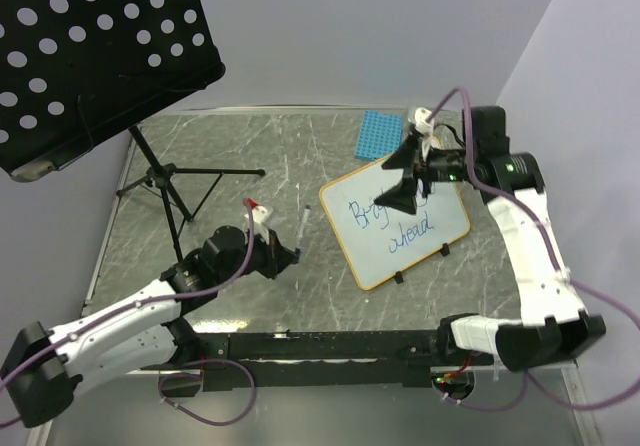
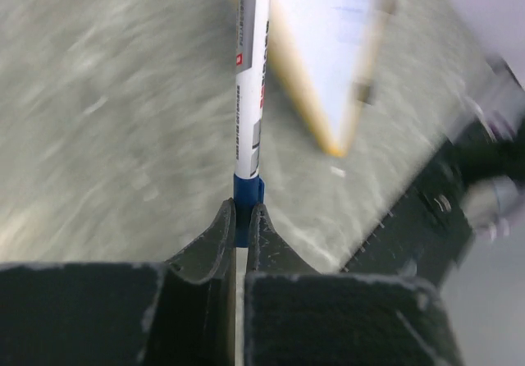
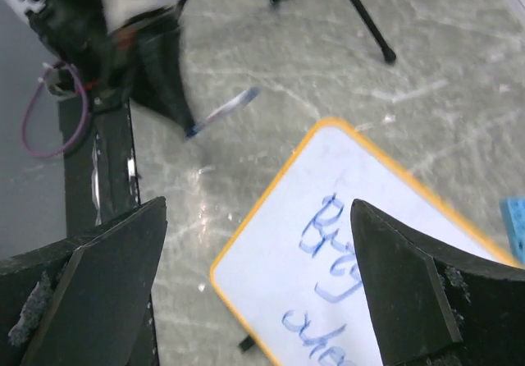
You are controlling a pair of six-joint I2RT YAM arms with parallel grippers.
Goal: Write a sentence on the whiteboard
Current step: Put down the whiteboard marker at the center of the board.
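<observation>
The rectangular glossy whiteboard with a thin yellow-orange rim (image 1: 445, 222) lies askew on the grey scratched tabletop (image 1: 300, 146), right of the frame's centre. The right gripper (image 1: 408, 194) hangs over its upper part with its dark fingers spread wide and empty, partly hiding the blue cursive sentence (image 1: 383, 218). Left of centre, the left gripper (image 1: 290, 254) pinches the blue end of a slim white marker pen (image 1: 302, 228) near the board's left corner.

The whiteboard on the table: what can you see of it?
The whiteboard is a glossy white rectangle with rounded corners and a thin yellow-orange rim, lying skewed on the grey table. Two small black clips sit on its near edge. Blue cursive writing fills two lines, partly hidden by the open right hand above.
</observation>
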